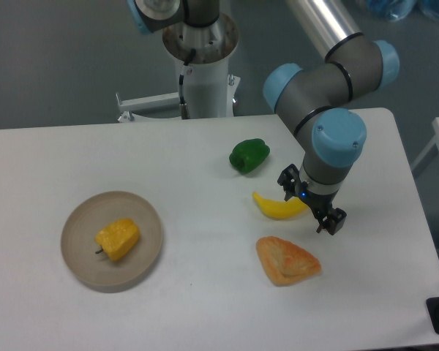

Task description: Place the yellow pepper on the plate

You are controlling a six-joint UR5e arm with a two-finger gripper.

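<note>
The yellow pepper (118, 239) lies on its side in the middle of the round beige plate (79, 257) at the front left of the table, its dark stem pointing left. My gripper (310, 200) is far to the right, pointing down over the right end of the yellow banana (276, 207). Two black fingers (332, 220) stick out on either side of the wrist, well apart, so the gripper is open. It holds nothing that I can see. The wrist hides the space right under it.
A green pepper (249, 156) sits behind the banana. An orange triangular pastry piece (287, 260) lies in front of the gripper. The robot's base column (203, 66) stands at the table's back edge.
</note>
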